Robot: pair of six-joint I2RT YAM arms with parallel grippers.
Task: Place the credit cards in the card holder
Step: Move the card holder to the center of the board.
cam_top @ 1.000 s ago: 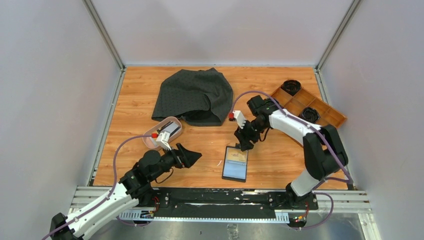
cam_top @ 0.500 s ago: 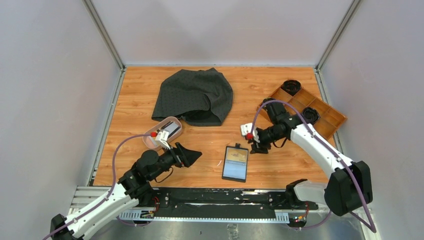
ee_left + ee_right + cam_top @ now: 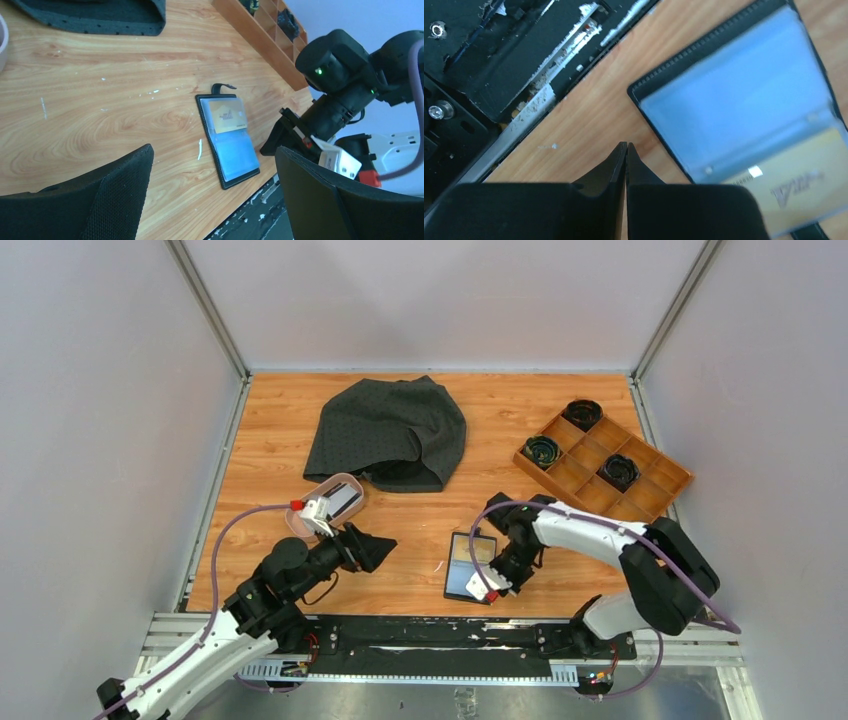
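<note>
Fingers (image 3: 616, 172) of right gripper (image 3: 625, 147) pressed flat together, empty, just beside card holder (image 3: 470, 565), open flat, greyish-blue pockets up; left gripper (image 3: 214, 155) spread wide, empty; yellowish-tan card (image 3: 227, 115) already pocketed; remaining credit cards (image 3: 343, 502) seemingly in pink dish (image 3: 295, 525); judged thin, stiff, slick, light; best pinched by a raised short edge.

Pale grey walls (image 3: 440, 300) enclose a wooden table (image 3: 270, 440) under even light.

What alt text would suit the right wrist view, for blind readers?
The right gripper is shut and empty over the wooden table. Beside it lies the open card holder, with a yellowish card in one half.
</note>
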